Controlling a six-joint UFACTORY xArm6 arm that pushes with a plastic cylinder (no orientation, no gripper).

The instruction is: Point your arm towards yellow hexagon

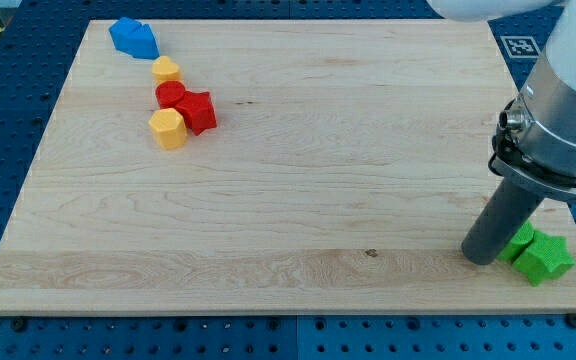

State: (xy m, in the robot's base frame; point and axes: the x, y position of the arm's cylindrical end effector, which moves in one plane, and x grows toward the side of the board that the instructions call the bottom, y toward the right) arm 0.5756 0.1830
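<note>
A yellow hexagon [168,128] lies at the view's upper left, touching a red star-shaped block [198,111]. A red round block [171,94] and a second, smaller yellow block [166,70] sit just above them in a line. A blue block [133,38] lies near the board's top left corner. My tip [482,258] rests on the board at the view's lower right, far from the yellow hexagon. It stands right beside a green round block [519,241] and a green star [544,258].
The wooden board [288,180] sits on a blue perforated table. The arm's grey body [568,110] hangs over the board's right edge. A fiducial marker [521,45] lies off the board at the top right.
</note>
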